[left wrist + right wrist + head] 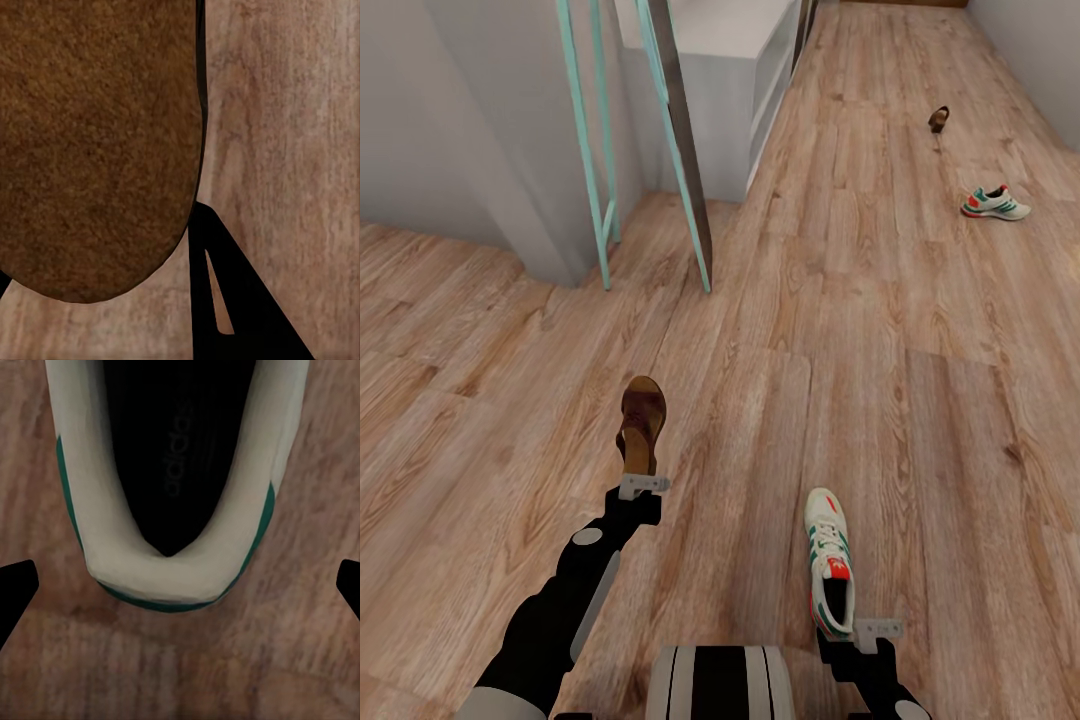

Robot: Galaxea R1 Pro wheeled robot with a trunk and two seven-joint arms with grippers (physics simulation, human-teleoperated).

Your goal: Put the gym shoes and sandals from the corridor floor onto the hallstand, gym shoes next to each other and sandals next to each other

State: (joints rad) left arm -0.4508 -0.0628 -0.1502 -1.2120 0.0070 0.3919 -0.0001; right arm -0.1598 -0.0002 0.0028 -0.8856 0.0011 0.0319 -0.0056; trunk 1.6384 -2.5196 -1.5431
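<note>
My left gripper (643,472) is shut on the heel end of a dark brown sandal (641,422), which stands tilted above the wood-plank floor (920,360). In the left wrist view its suede sole (97,150) presses against one dark finger (247,322). My right gripper (857,630) is open just behind the heel of a white gym shoe (830,560) with green stripes. In the right wrist view that heel (176,577) lies between the spread fingertips (16,585) with gaps on both sides. The other gym shoe (995,204) and the other sandal (938,119) lie far off at the right.
The pale grey-white hallstand (735,110) stands at the back along the left wall. Tall teal strokes (597,150) and a grey slanted panel (688,170) lean in front of it. A grey wall corner (510,150) juts out on the left. Open floor runs down the middle and right.
</note>
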